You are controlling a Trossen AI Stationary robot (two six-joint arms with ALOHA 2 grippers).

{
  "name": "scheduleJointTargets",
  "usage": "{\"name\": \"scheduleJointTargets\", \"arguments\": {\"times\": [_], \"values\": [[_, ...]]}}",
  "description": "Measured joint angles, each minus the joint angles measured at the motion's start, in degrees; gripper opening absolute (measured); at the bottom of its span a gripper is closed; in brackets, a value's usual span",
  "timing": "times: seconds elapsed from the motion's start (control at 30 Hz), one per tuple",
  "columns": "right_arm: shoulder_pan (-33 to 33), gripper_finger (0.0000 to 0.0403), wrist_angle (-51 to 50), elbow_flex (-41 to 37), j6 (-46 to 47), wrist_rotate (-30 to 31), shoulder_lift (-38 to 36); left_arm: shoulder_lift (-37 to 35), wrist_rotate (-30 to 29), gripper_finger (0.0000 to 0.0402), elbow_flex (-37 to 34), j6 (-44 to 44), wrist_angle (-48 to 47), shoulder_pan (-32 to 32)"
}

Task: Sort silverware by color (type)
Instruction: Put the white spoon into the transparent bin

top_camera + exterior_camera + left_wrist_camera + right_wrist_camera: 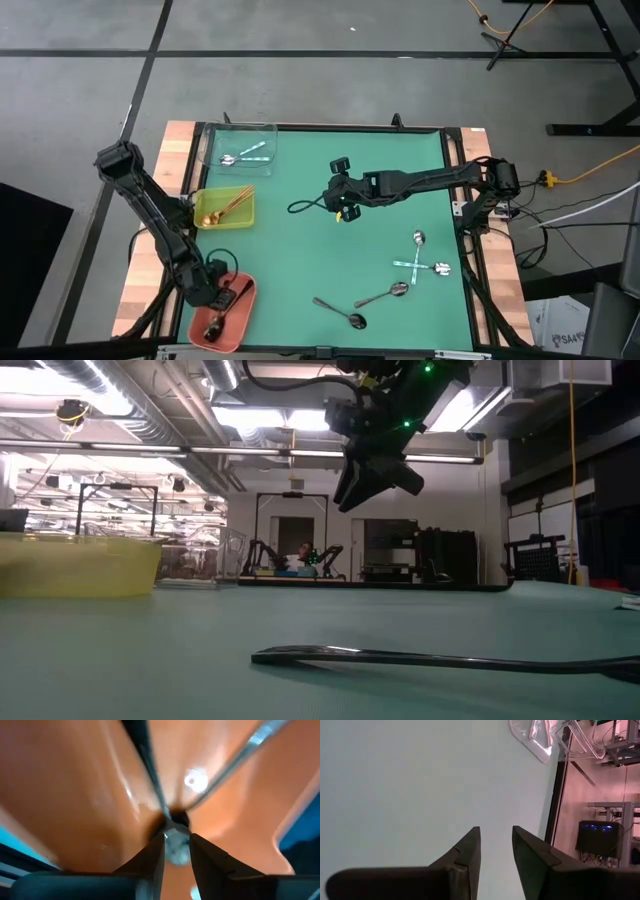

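Note:
My left gripper (224, 300) (175, 851) is down inside the salmon-orange tray (243, 318), part open above a dark spoon (150, 775); a second dark spoon's handle (240, 760) lies beside it on the tray floor. My right gripper (338, 192) (496, 837) (375, 478) hangs empty above the middle of the green mat, its fingers a narrow gap apart. Silver spoons (240, 156) lie in the clear tray, copper ones (226, 206) in the yellow-green tray. Two silver spoons (420, 254) and two dark spoons (383, 295) (341, 313) lie flat on the mat. My left gripper holds its two fingers apart over the dark spoon's end (175, 842), coming down from above. The handle (145, 760) runs away from the fingers within the tray's outline. Whether the spoon rests on the tray or is lifted off it, I cannot tell.
The three trays line the mat's left side: clear tray (212, 140) far, yellow-green tray (248, 214) (80, 565) in the middle, salmon-orange tray near. A dark spoon (430, 656) lies close before the low camera. A cable loop (300, 207) hangs by the right gripper.

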Motion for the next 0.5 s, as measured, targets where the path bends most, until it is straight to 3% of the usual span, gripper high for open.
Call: {"name": "scheduleJointTargets", "arguments": {"times": [0.3,0.5], "values": [[0.0,0.0104,-0.5,0.0,0.0,0.0,0.0,-3.46,-0.79,0.0085,0.0,0.98,6.19,0.0],[0.02,0.0104,-0.55,0.0,0.0,0.01,0.0,-7.19,-4.83,0.0085,0.0,4.87,11.26,0.0]]}}
